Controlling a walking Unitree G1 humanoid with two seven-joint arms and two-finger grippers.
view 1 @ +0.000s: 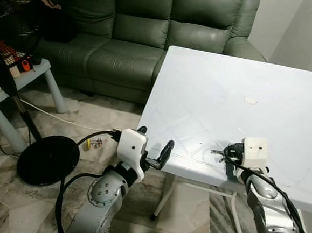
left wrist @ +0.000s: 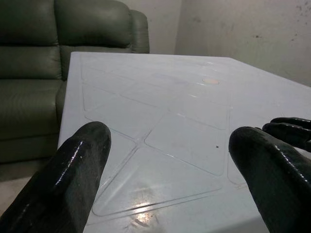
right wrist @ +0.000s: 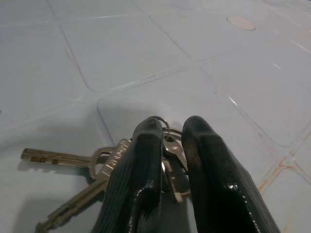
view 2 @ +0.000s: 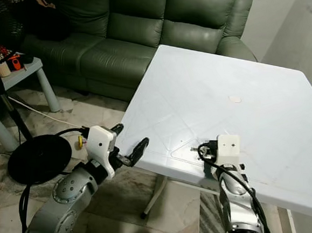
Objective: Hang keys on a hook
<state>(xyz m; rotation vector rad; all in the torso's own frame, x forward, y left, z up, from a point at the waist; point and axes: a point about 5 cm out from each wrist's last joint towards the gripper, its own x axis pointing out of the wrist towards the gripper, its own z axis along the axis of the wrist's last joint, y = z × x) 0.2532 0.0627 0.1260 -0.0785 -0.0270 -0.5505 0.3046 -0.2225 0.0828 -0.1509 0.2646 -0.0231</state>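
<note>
Behind the white table (view 1: 212,94) stands a green sofa (view 1: 135,34), with a pale side table (view 1: 32,74) and a black round fan base (view 1: 47,159) on the marble floor (view 1: 107,118) to the robot's left. The right gripper (right wrist: 170,141) sits near the table's front edge, its two fingers slightly apart at the ring of the keys (right wrist: 73,162), which lie flat on the tabletop. The left gripper (view 1: 153,148) hovers just off the table's front left corner, fingers spread wide with nothing between them. Most of the tabletop beyond both grippers lies open.
</note>
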